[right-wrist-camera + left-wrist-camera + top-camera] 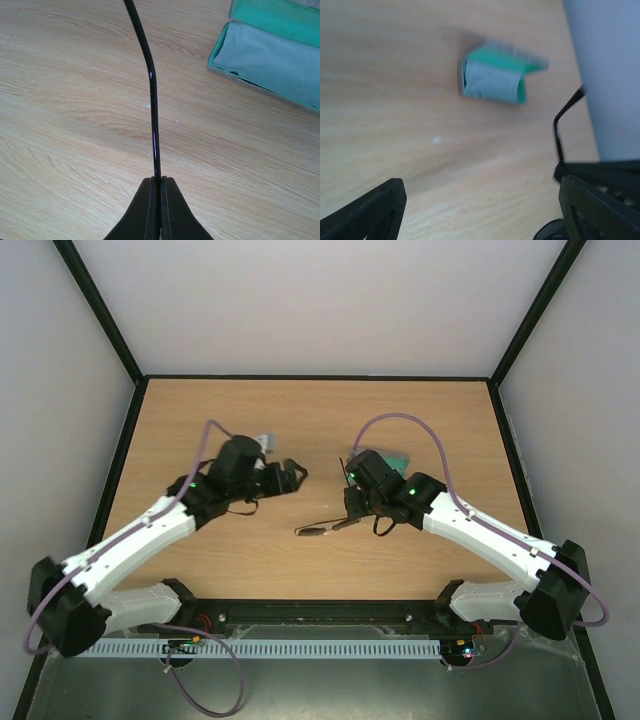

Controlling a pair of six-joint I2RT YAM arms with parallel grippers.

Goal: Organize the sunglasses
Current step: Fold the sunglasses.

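Dark-wired sunglasses (pixel 322 530), one pair, sit near mid-table between two grippers. The right gripper (pixel 159 181) has its fingers pressed together on one thin temple arm (pixel 154 125). The left gripper (pixel 480 200) hovers with its fingers spread. One open, green-lined case (pixel 270 50) lies just beyond. The wooden table (pixel 200 410) leaves wide room to every edge.

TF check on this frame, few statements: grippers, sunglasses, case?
1. The right gripper is shut on a temple arm of the sunglasses. True.
2. The left gripper grips the case. False: its jaws are open and hold nothing.
3. The case is open. True: its green lining shows.
4. The sunglasses lie inside the case. False: they are outside it, over bare table.
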